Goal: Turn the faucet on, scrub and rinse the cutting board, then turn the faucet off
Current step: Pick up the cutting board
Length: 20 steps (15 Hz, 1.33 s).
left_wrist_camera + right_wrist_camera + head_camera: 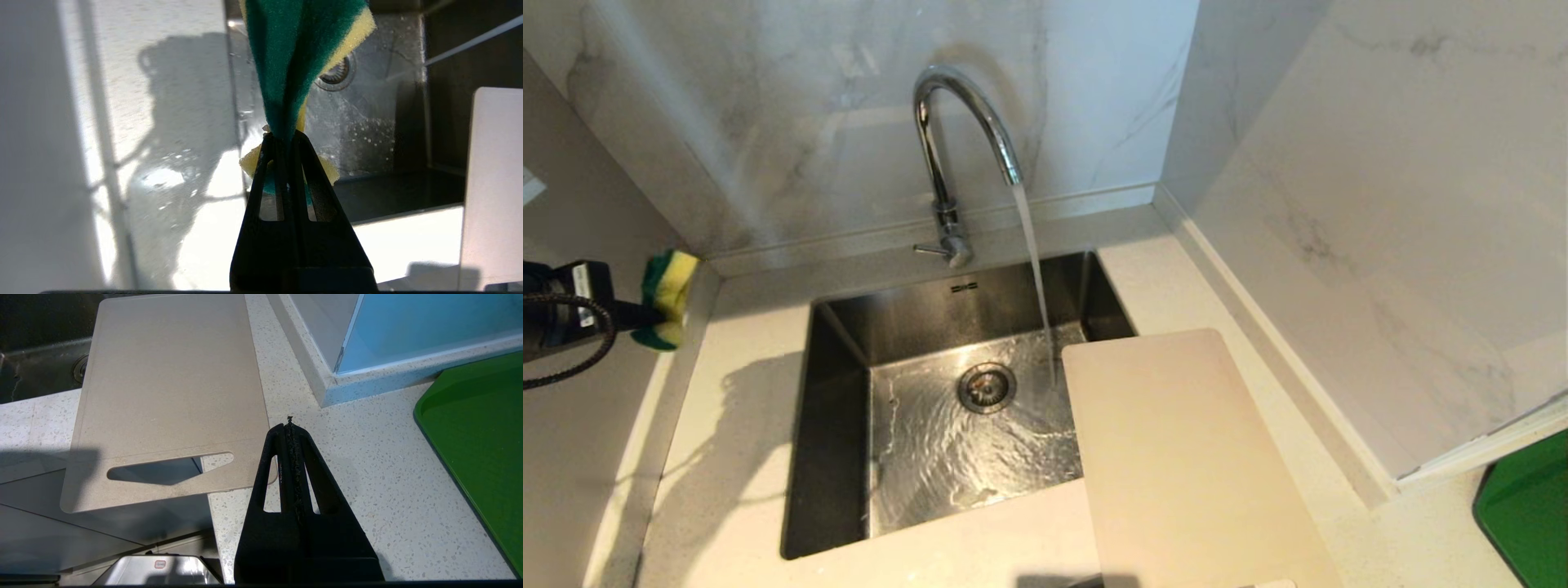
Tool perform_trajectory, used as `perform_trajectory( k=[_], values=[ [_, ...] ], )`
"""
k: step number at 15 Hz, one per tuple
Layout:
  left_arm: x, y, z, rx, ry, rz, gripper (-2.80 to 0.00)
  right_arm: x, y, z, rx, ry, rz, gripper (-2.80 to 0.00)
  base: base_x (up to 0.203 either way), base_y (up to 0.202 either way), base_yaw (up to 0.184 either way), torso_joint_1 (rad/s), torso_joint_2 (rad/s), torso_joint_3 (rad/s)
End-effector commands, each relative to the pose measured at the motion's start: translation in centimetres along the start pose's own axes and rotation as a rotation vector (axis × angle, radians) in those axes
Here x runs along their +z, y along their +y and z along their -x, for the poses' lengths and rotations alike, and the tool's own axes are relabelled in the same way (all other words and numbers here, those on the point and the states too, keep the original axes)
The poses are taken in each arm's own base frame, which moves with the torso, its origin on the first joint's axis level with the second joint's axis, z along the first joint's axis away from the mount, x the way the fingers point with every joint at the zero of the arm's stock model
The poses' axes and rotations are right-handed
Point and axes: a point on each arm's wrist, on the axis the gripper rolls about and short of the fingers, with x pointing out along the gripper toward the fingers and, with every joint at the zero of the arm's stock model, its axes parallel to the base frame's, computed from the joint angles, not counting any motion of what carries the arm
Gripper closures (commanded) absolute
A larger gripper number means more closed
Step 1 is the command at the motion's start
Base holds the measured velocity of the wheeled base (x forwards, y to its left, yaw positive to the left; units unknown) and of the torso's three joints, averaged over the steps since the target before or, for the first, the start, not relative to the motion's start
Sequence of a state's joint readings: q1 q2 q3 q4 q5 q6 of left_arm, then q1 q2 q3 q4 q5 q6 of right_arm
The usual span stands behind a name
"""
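Observation:
The chrome faucet [952, 147] stands behind the steel sink [837, 425], and water runs from its spout into the basin. Its thin lever [929, 250] sticks out to the left at the base. The cream cutting board [1184, 457] lies flat at the sink's right, one corner over the basin; its handle slot [163, 467] hangs past the counter's front edge. My left gripper [645, 314] hovers above the counter's left edge, shut on a green and yellow sponge [302, 53]. My right gripper [289, 425] is shut on nothing, above the counter beside the board's slotted end.
A green tray [1531, 510] sits on the counter at the far right. Marble wall panels [1380, 204] rise behind the sink and along the right, forming a corner. The drain [987, 386] is in the middle of the wet basin floor.

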State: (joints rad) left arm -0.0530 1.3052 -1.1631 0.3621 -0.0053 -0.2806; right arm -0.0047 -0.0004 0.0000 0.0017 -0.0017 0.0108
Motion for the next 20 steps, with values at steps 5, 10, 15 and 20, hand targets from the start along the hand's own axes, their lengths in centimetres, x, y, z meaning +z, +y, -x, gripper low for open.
perform_trajectory(
  k=[5,10,15,20],
  values=[
    [-1.5,1.8,4.3,0.058,-0.095,0.020,0.00,0.0,0.0,0.0,0.000,0.000,0.000,0.00,0.000,0.000,0.000,0.000,0.00,0.000],
    [-6.3,2.6,8.7,0.047,-0.156,-0.003,0.00,0.0,0.0,0.0,0.000,0.000,0.000,0.00,0.000,0.000,0.000,0.000,0.00,0.000],
    [-16.2,4.9,9.9,0.066,-0.135,-0.007,0.00,0.0,0.0,0.0,0.000,0.000,0.000,0.00,0.000,0.000,0.000,0.000,0.00,0.000],
    [-23.8,6.7,9.9,0.059,-0.170,-0.119,0.00,0.0,0.0,0.0,0.000,0.000,0.000,0.00,0.000,0.000,0.000,0.000,0.00,0.000]
  ],
)
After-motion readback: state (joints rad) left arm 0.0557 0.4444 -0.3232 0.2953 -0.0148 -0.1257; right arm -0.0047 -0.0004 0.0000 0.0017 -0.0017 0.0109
